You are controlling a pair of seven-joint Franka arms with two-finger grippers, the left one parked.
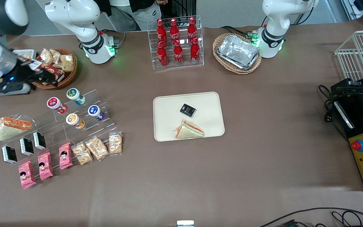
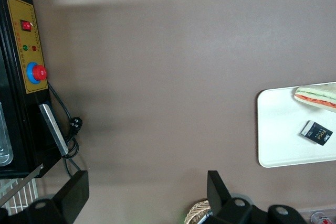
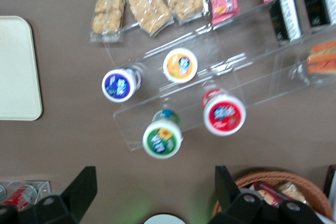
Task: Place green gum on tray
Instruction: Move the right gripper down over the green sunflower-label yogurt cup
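From the front view, I have my gripper [image 1: 27, 75] up over the wicker snack basket [image 1: 57, 67] at the working arm's end of the table. The green gum [image 1: 75, 96] stands on the top step of the clear acrylic riser [image 1: 74, 116], a little nearer the front camera than the jaws and a short way toward the tray [image 1: 188, 116]. The red-lidded canister [image 1: 55, 105] sits beside it on the same step. The tray lies well apart from the gum, toward the table's middle, already carrying a sandwich [image 1: 189, 130] and a small black packet [image 1: 187, 110].

In the right wrist view, my gripper [image 3: 155, 195] has its two fingers spread wide, nothing between them. The green gum [image 3: 163, 138] shows lid-on to the camera, so its long axis runs roughly along my line of approach, and it sits just ahead of the open gap, nearly centred between the fingers. The red-lidded canister [image 3: 224, 115] is close beside it, so I judge the finger on that side needs care in descending.

The left wrist view shows the black machine and the laden end of the tray [image 2: 283, 129], no gum.
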